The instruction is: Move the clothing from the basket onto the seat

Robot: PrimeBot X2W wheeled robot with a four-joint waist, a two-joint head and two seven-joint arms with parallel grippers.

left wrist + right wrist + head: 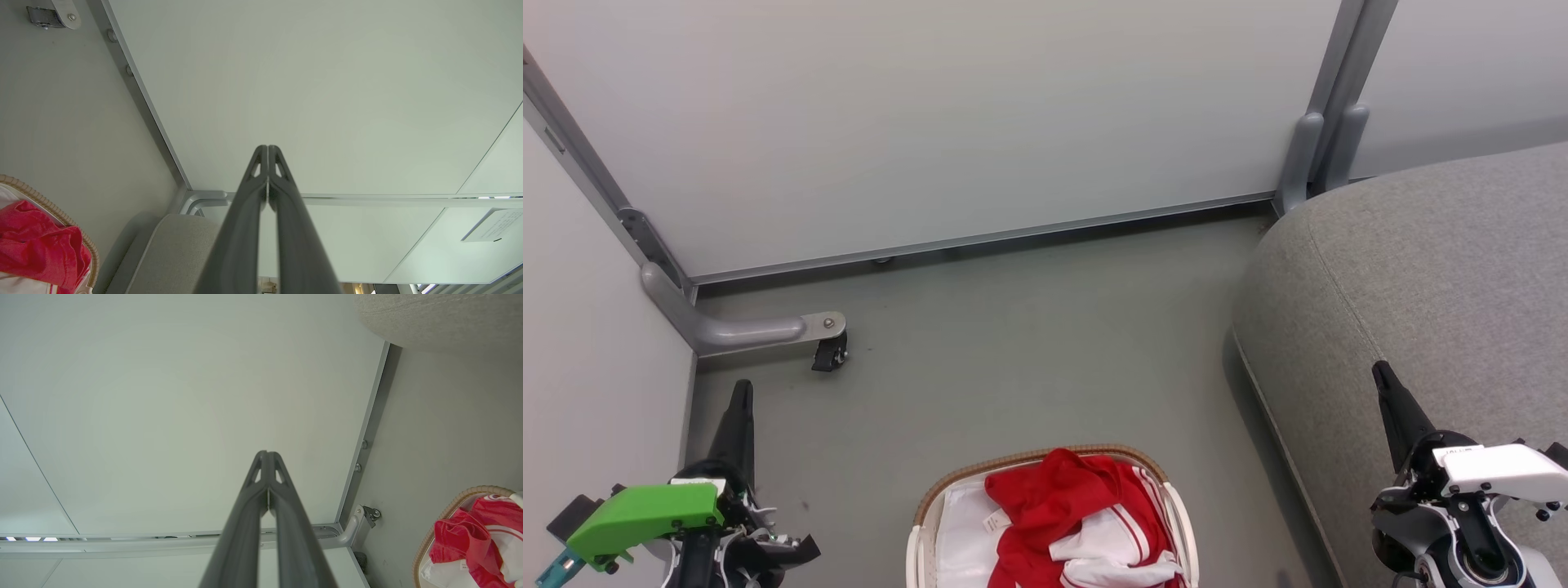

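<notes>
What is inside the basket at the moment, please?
The basket holds crumpled red clothing with white stripes on a white liner; anything beneath the heap is hidden.

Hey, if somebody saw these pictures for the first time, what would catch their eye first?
The bright red clothing with white stripes, heaped in the basket at the bottom centre of the head view, stands out first. Then the big grey seat at the right, with no garment on its visible part. The left pincer and right pincer point up from the lower corners, shut and empty.
</notes>
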